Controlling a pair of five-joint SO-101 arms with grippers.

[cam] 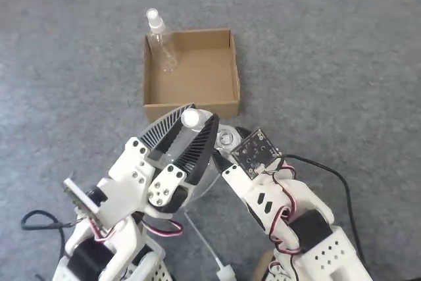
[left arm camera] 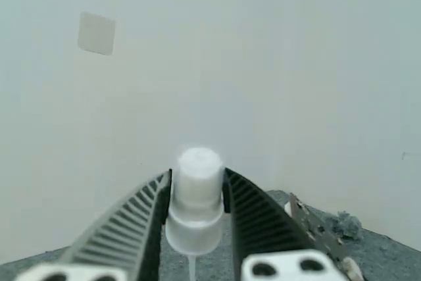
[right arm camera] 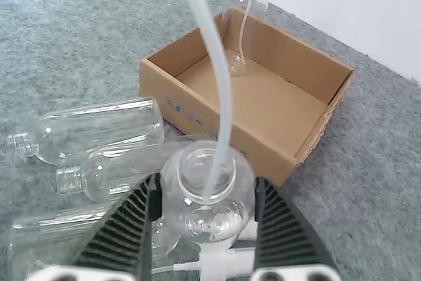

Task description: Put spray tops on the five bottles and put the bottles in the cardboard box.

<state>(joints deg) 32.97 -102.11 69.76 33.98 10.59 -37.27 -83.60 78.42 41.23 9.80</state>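
Jaws of the left arm pinch the light spray top (left arm camera: 195, 192), its floppy tube (right arm camera: 217, 83) hanging into the probably slick, rigid bottle (right arm camera: 217, 218) gripped round its body by the right jaws just beside the cardboard box (right arm camera: 197, 113).

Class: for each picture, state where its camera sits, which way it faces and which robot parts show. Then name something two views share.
High view: fixed above, looking down at the table; both arms show.
Left wrist view: on left arm, facing a pale wall; left gripper shut on spray top.
Right wrist view: on right arm, looking down; right gripper holds open bottle.
Shared: cardboard box, high and right wrist views.
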